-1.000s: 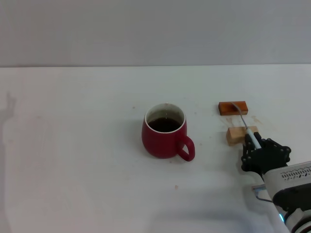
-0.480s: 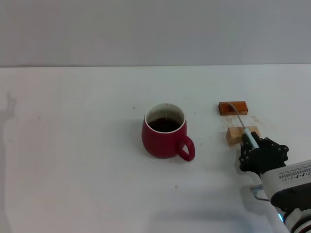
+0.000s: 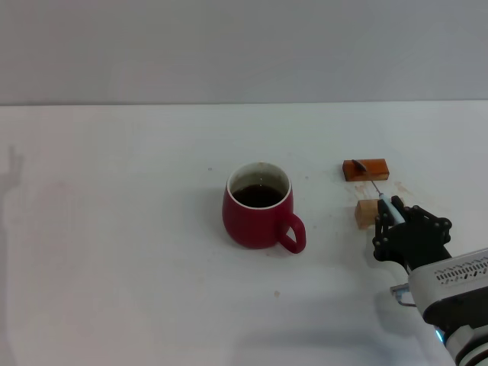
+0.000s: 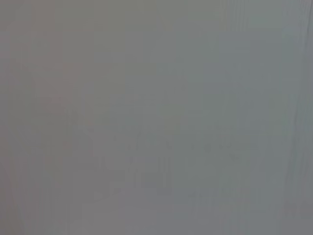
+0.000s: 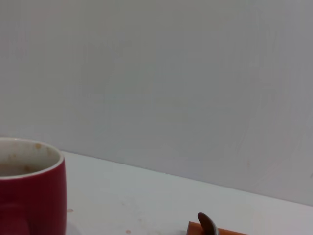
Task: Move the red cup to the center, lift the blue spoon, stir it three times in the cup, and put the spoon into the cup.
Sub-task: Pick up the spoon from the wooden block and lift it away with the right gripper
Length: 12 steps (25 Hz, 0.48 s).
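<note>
The red cup (image 3: 258,206) stands mid-table with dark liquid inside and its handle toward my right arm; its rim also shows in the right wrist view (image 5: 29,188). My right gripper (image 3: 396,219) is to the right of the cup, shut on the pale handle of the blue spoon (image 3: 385,203). The spoon's metal neck slants away from the gripper, and its bowl (image 5: 207,225) hangs just over a dark orange block. My left gripper is out of view; the left wrist view shows only a blank grey surface.
A dark orange block (image 3: 366,169) and a lighter wooden block (image 3: 366,213) lie on the white table right of the cup, next to the gripper. A grey wall stands behind the table.
My right gripper has shifted slightly toward the cup, taking the spoon with it. The spoon has risen off the light block. The cup has not moved.
</note>
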Available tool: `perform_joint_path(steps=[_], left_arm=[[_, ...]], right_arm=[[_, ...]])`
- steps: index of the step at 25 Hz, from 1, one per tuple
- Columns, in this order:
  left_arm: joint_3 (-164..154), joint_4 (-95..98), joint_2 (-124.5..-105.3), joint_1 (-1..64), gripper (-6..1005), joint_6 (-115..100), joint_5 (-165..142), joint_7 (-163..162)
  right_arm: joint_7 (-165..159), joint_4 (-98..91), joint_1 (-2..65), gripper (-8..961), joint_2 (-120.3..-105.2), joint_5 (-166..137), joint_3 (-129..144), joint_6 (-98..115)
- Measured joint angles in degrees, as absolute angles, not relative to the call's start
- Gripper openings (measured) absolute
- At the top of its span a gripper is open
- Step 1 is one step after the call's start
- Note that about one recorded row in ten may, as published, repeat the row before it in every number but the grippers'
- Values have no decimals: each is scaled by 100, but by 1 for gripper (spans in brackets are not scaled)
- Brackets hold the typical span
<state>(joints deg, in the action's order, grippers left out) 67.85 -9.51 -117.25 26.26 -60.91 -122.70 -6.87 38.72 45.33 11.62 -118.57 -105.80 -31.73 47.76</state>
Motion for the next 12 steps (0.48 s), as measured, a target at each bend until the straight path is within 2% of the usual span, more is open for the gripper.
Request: perform_joint_path(steps=[12], left_arm=[[6785,-949,-11724,2610,841,-6095,-12270,-701]], right_arm=[[3922,4559,1142,138,-11866,-10617,-3143,5063]])
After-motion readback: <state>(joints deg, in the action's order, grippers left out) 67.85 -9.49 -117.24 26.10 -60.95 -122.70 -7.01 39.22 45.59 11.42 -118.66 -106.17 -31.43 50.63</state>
